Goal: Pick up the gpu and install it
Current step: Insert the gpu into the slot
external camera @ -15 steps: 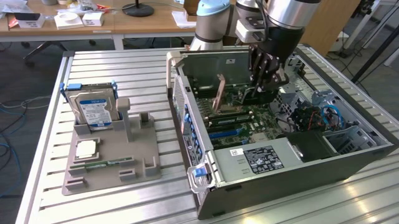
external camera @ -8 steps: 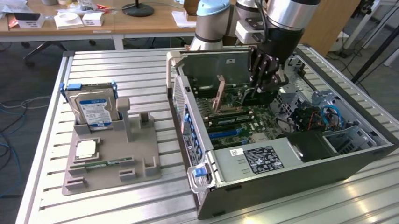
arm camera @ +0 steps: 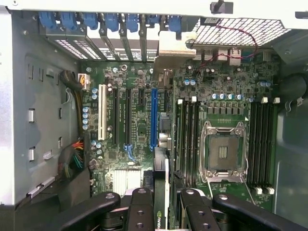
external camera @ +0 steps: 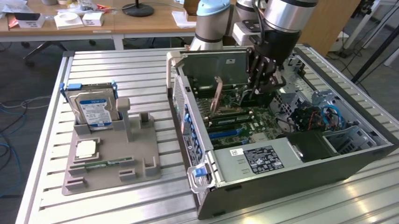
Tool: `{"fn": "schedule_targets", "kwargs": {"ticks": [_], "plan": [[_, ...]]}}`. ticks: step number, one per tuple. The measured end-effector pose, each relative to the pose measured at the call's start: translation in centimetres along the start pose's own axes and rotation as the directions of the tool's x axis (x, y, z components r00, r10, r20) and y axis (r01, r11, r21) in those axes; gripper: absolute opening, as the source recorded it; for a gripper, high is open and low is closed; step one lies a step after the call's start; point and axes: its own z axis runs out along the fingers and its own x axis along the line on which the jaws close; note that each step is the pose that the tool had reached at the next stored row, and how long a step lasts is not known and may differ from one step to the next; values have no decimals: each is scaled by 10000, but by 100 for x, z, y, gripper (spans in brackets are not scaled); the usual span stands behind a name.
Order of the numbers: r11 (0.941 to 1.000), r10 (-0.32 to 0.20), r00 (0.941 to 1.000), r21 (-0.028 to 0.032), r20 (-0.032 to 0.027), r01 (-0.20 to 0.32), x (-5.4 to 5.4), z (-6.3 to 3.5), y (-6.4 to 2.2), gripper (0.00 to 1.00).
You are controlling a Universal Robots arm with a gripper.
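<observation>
Jaws of the gripper (arm camera: 163,208) were clamped narrow on the gpu (arm camera: 164,180), held edge-on inside the open computer case (external camera: 293,182) above the motherboard (arm camera: 139,130), close to the line of the long blue slot (arm camera: 154,118); a slight skew could have jammed its edge beside the slot, or the thin card could have slipped in the grip; on the counter (external camera: 93,65), at the exterior view's left, the hard drive (external camera: 95,111) carried a blue-white label, unreadable; the card bore a green emblem (arm camera: 159,222); the black label (external camera: 265,158) on the power supply (external camera: 232,171) was illegible.
</observation>
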Motion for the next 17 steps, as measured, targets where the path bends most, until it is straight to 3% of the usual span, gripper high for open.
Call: {"fn": "schedule_targets", "kwargs": {"ticks": [4, 17], "plan": [[10000, 2, 10000, -1, -2, -2, 1, 51, 2, 26], [10000, 0, 10000, 6, -1, 0, 35, 58, 48, 26]]}}
